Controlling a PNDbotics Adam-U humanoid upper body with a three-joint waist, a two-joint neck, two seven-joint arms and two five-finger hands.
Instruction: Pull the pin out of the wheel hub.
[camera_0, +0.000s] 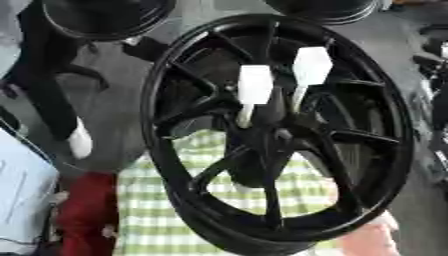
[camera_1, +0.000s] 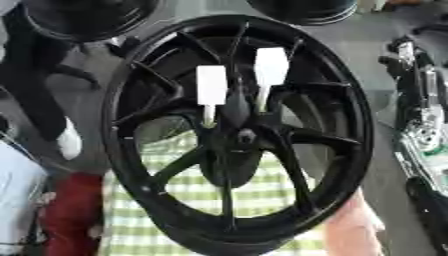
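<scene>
Black wheel (camera_0: 154, 131) lying flat on green-checked cloth (camera_0: 157, 210), near centre. Two white pins side by side, left pin (camera_0: 254, 92) and right pin (camera_0: 309, 75): shafts sunk in the hub (camera_0: 262, 137), flat heads above, long axes nearly vertical. Probably a pull up along the shaft. No robot hand in view, so neither finger state nor nearer arm can be told. Grey floor and more dark wheels beyond.

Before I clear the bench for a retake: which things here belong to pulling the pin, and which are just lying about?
Belongs to the job:
- black wheel hub, lying flat
- two white-headed pins stuck in near its centre

Lying about:
- green checked cloth under the wheel
- red cloth at the left
- other black wheels behind

No robot hand clearly shows.
</scene>
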